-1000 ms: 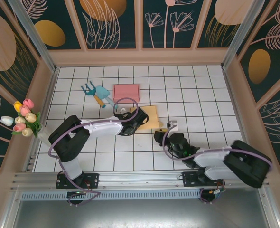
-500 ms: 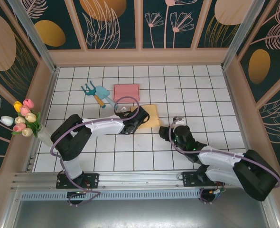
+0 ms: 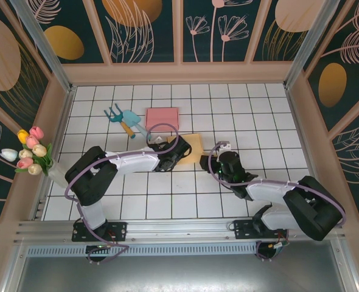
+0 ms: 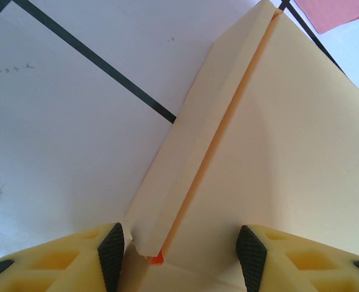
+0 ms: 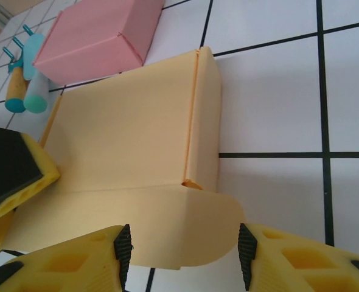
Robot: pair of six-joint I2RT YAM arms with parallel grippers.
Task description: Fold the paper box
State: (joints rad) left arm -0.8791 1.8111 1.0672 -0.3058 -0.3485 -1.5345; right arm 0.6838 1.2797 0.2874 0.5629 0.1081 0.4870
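The yellow paper box (image 3: pixel 191 148) lies flat on the tiled table (image 3: pixel 246 115). In the left wrist view its folded side flap (image 4: pixel 191 140) runs up from between my open left gripper (image 4: pixel 181 258); the left pad (image 4: pixel 112 255) sits right at the flap's edge. My left gripper (image 3: pixel 179 152) rests over the box's left part. My right gripper (image 3: pixel 207 159) stands at the box's right near corner. In the right wrist view the right gripper (image 5: pixel 184 249) is open astride the box's rounded flap (image 5: pixel 191 225), which does not reach the right pad.
A pink box (image 3: pixel 162 118) lies just beyond the yellow one, with teal garden tools (image 3: pixel 125 120) to its left. A bunch of tulips (image 3: pixel 30 152) stands at the left wall. Wooden walls fence in the table on three sides.
My right arm has shifted slightly toward the far side, beside the box's right corner, and its jaws have opened wider. The left arm has stayed put.
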